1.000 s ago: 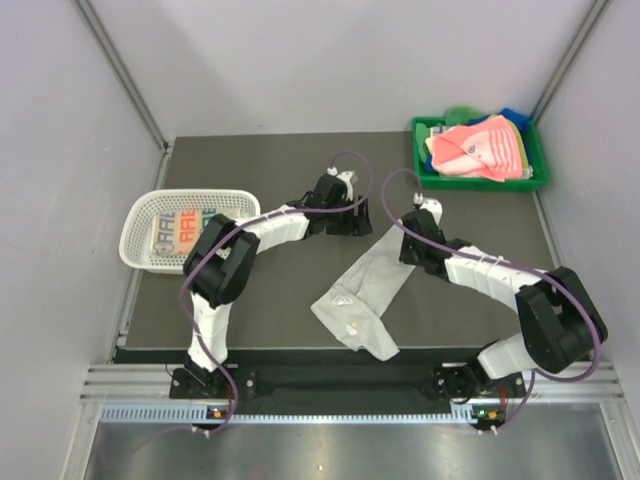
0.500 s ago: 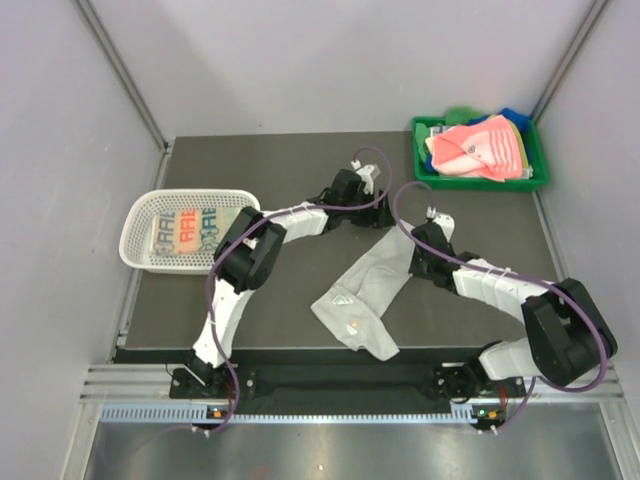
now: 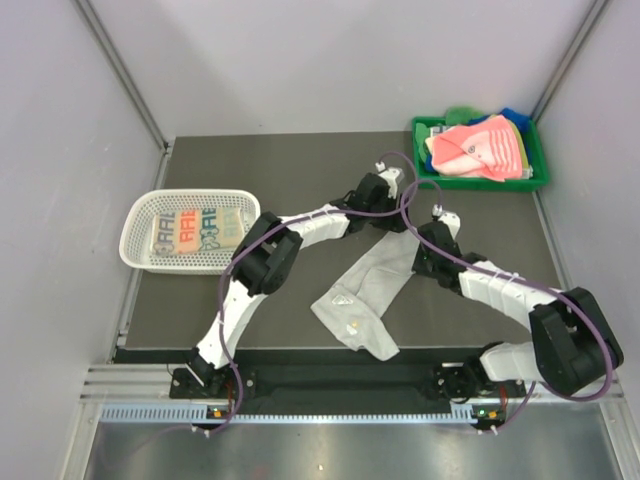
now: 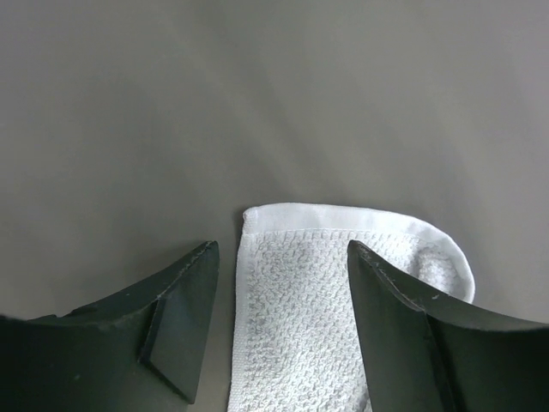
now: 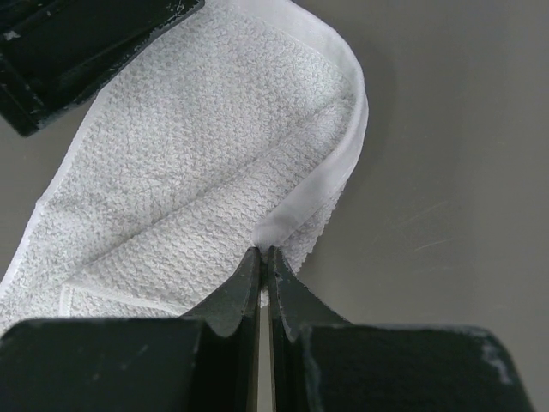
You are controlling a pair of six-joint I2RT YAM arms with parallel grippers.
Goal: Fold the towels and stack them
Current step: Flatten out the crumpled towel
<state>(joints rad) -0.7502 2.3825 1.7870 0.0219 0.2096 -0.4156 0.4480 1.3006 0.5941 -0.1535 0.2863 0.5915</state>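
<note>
A grey-white towel (image 3: 360, 292) lies crumpled in a diagonal strip across the middle of the dark table. My left gripper (image 3: 392, 218) hovers at its far end. In the left wrist view that gripper (image 4: 281, 253) is open, its fingers straddling the towel's hemmed end (image 4: 334, 283) without pinching it. My right gripper (image 3: 418, 258) sits at the towel's right edge. In the right wrist view it (image 5: 264, 253) is shut on the folded hem of the towel (image 5: 197, 163). A white towel with coloured letters (image 3: 195, 228) lies flat in the basket. A pink towel (image 3: 478, 148) tops the pile in the tray.
The white perforated basket (image 3: 140, 215) stands at the table's left edge. The green tray (image 3: 430, 168) sits at the back right corner, with green and blue cloth showing behind the pink one. The left gripper's black fingers (image 5: 77, 43) show at the top left of the right wrist view.
My left arm has swung right, from the table's middle back to the towel's far end, and its jaws have narrowed a little. The right gripper has shifted slightly right, still pinching the hem.
</note>
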